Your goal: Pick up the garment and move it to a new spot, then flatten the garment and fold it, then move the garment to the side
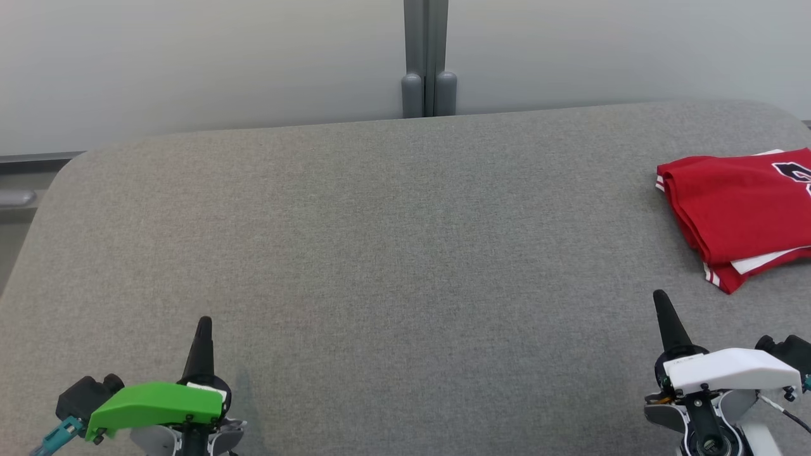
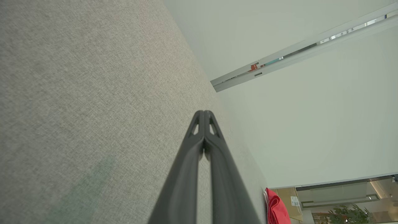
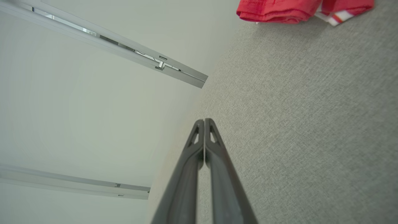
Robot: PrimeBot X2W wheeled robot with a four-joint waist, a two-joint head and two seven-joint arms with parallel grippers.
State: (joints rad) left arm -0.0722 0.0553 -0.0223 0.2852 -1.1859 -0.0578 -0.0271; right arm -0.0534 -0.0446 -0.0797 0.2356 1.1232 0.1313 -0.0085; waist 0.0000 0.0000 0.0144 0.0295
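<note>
Folded red garment [image 1: 735, 209] flat on the grey surface [image 1: 405, 253], at its right edge, toward the far right corner. Near the front edge and apart from the garment, right pincer [image 1: 660, 299], fingers pressed together, empty. Toward the front left corner, left pincer [image 1: 204, 324], also closed tight, empty.

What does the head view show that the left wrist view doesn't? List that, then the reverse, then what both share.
Head view adds: the right gripper, shut, on the near side of the folded garment; the dark print on the garment; and the grey post behind the table.
Left wrist view adds: a green plant past the wall, and a close look at the left gripper, shut tip to tip.
Shared: the grey table, the red garment, the left gripper and the pale wall.
</note>
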